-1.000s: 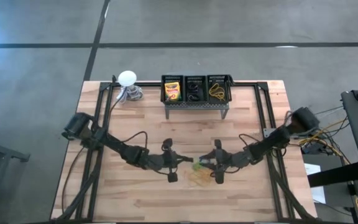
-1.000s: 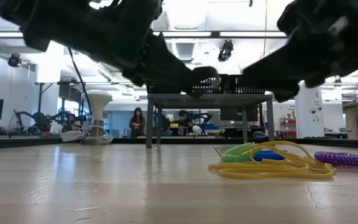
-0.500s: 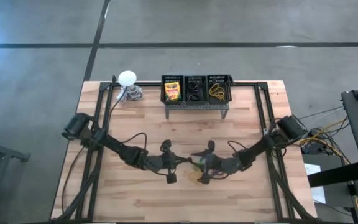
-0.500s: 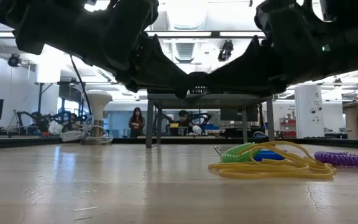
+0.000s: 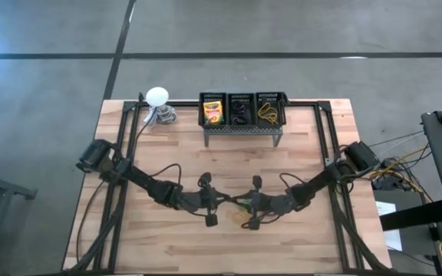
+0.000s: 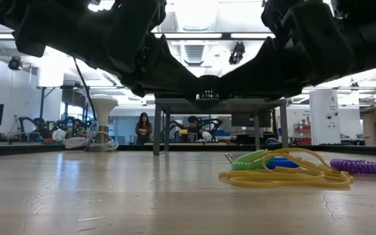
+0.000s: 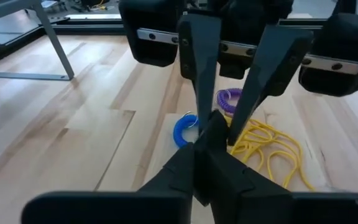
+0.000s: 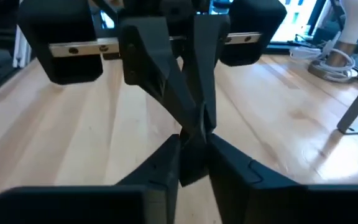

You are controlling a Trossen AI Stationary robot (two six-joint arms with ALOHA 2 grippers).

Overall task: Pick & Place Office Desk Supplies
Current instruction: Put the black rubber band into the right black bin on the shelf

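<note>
Left gripper (image 5: 222, 201) and right gripper (image 5: 240, 203): fingertips meeting nose to nose above the surface (image 5: 305, 153). Jaw state on either: nearly shut. Yellow rubber bands (image 6: 286, 175) lie directly below, nearer the right arm.

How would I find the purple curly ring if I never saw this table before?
Start at the black tray on legs at the table's back edge, then come forward to where the two arms meet. Beside the tangle of yellow rubber bands there lies the purple ring. It is coiled like a phone cord, and its neighbours are yellow, green and blue.
</note>
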